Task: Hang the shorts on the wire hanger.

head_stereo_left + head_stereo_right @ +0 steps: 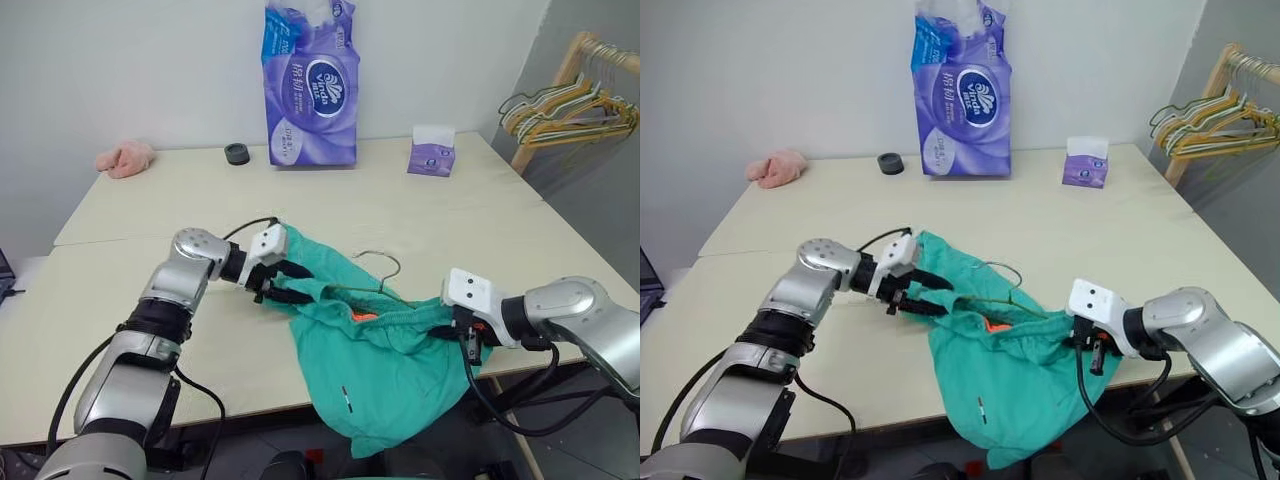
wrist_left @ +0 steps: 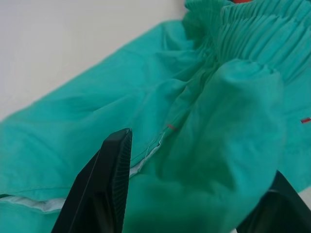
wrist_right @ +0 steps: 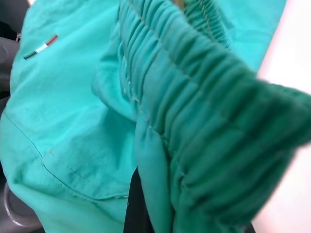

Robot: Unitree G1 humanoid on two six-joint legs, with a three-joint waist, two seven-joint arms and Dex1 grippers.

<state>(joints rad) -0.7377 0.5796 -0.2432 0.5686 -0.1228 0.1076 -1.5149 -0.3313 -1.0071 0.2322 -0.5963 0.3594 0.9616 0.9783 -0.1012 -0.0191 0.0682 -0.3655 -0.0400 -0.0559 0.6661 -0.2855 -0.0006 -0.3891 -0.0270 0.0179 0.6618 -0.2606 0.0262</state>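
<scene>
The teal-green shorts [image 1: 372,372] lie bunched at the table's front edge, with one leg drooping over it. The thin wire hanger [image 1: 386,262] shows its hook just behind the shorts, and its wire runs into the waistband. My left gripper [image 1: 292,282] is open at the left end of the shorts. A fold of cloth bulges between its black fingers [image 2: 104,189]. My right gripper [image 1: 455,330] is shut on the shorts at the right end of the gathered waistband [image 3: 194,121], and the cloth hides its fingertips.
A tall purple tissue pack [image 1: 311,85] and a small purple tissue box [image 1: 432,152] stand at the table's back. A pink cloth [image 1: 125,158] and a black round object [image 1: 237,153] lie at back left. A wooden rack of bunched hangers [image 1: 575,105] stands at the right.
</scene>
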